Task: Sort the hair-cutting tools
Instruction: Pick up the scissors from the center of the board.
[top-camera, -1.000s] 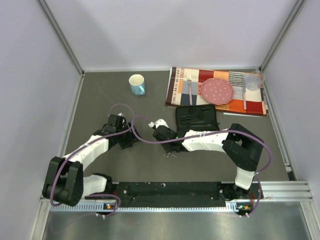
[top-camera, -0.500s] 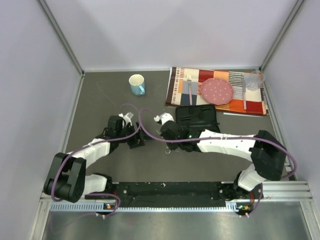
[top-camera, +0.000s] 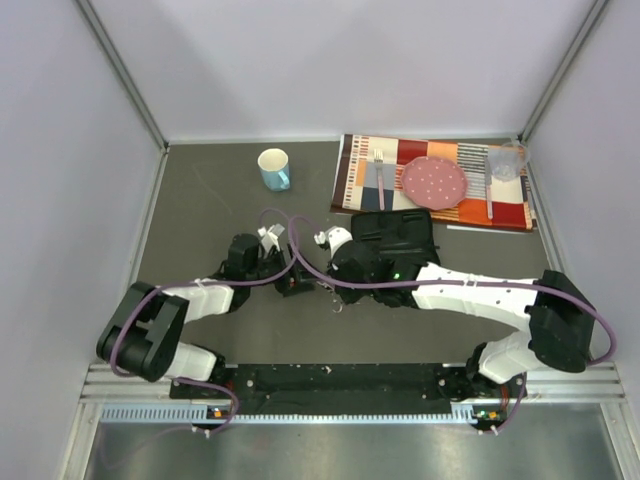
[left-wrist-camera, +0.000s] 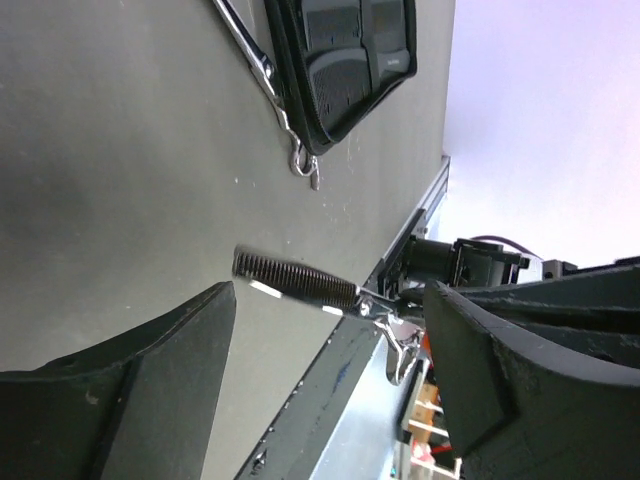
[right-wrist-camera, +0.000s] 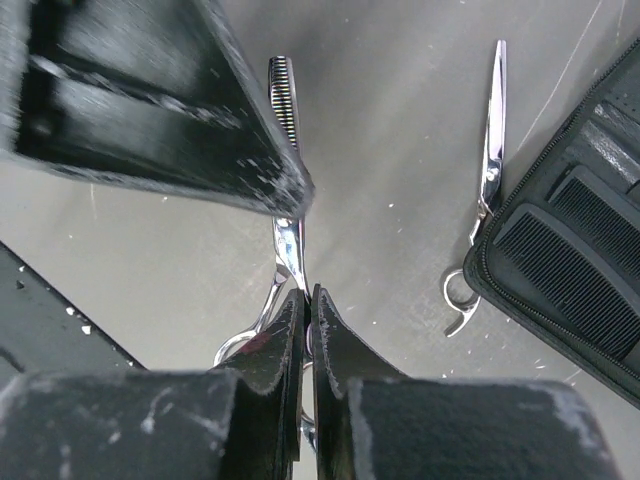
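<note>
At mid-surface before the black case (top-camera: 392, 232), right gripper (right-wrist-camera: 305, 296) clamped on toothed scissors (right-wrist-camera: 288, 240), left gripper (left-wrist-camera: 328, 295) spread wide at their blade, only the wrist views showing second scissors (right-wrist-camera: 492, 130) lying beside the case.

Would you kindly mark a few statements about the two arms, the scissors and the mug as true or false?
1. The right pincer is shut on the toothed scissors. True.
2. The left pincer is shut. False: its jaws stand apart, on either side of the toothed blade.
3. A second pair of scissors lies on the table beside the black case. True.
4. The blue mug stands on the striped placemat. False: it stands on the bare table, left of the placemat.
</note>
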